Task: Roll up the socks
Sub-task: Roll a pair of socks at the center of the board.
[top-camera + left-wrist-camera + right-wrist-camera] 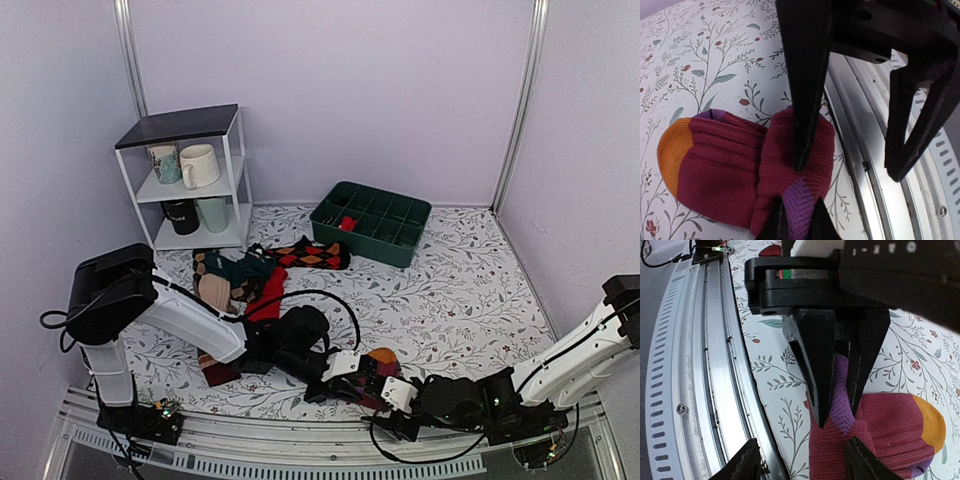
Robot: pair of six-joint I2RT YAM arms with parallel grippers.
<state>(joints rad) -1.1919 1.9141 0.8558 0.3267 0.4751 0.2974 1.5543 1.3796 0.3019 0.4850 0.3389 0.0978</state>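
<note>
A maroon sock [380, 360] with an orange toe lies folded at the table's near edge, between both arms. In the left wrist view the maroon sock [720, 170] fills the lower left, and my left gripper [796, 222] is shut on its purple stripe. My left gripper [365, 380] reaches in from the left. My right gripper [805, 462] stands open: one finger [865, 460] rests on the sock [890, 430], the other hangs over the metal rail. From above, the right gripper [385, 398] meets the left one tip to tip.
A heap of other socks [240, 275] and a black-red argyle one [310, 255] lie mid-left. A green divided bin [400, 245] stands at the back, a white shelf [238, 165] with mugs at back left. A metal rail [300, 440] runs along the near edge.
</note>
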